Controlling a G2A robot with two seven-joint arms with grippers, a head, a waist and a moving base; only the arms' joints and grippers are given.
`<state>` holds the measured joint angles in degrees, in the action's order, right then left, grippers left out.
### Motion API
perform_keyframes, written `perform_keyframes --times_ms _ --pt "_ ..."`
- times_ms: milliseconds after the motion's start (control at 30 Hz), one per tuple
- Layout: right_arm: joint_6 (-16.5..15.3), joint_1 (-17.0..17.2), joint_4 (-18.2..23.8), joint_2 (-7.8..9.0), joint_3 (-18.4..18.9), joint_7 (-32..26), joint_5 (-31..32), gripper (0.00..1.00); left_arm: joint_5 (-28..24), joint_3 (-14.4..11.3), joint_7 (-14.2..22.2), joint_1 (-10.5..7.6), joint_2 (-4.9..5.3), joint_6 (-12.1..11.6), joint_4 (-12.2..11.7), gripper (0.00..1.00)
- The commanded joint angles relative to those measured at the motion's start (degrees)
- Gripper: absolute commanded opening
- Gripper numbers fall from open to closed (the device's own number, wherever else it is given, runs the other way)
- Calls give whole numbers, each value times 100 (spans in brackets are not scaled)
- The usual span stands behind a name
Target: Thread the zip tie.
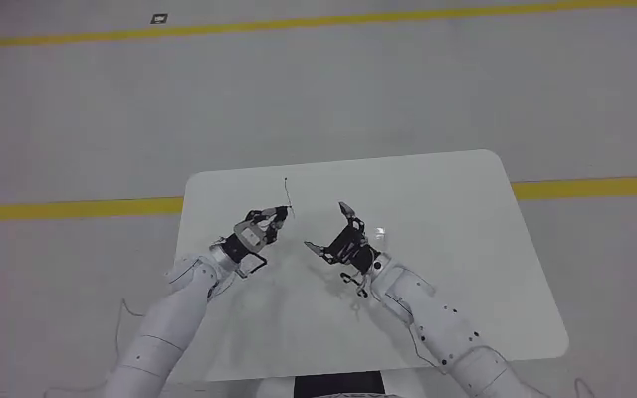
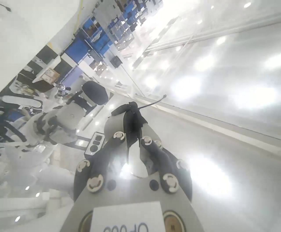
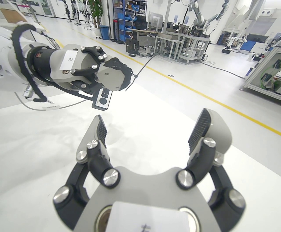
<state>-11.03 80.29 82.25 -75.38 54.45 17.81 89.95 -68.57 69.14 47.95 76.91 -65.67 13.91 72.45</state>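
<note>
Black zip tie (image 3: 143, 67) pinched in left tool (image 3: 130, 74), right tool (image 3: 151, 114) agape.

Place: robotics lab in a big workshop hall.
Floor: glossy pale grey floor (image 1: 398, 90), yellow lane tape (image 1: 90, 209).
Benches: metal-framed workbenches (image 3: 182, 46) loaded with gear, cables trailing.
Storage: racks of blue bins (image 3: 129, 15).
Machines: jointed industrial arms (image 3: 202, 15), standing humanoid robots (image 3: 74, 11).
Work spot: white surface (image 1: 448, 219) out on open floor.
</note>
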Motion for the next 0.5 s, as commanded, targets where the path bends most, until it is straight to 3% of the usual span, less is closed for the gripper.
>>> perform_keyframes --times_ms 0,167,467 --pt "-5 4 6 -1 6 -4 0 100 -16 2 -1 3 1 -31 5 0" --pt "-36 26 7 -10 -30 4 -66 100 -76 -44 -108 35 -12 5 66 0" --pt "55 -166 -276 -122 -219 218 -483 100 -955 -114 94 -10 -76 512 -110 0"
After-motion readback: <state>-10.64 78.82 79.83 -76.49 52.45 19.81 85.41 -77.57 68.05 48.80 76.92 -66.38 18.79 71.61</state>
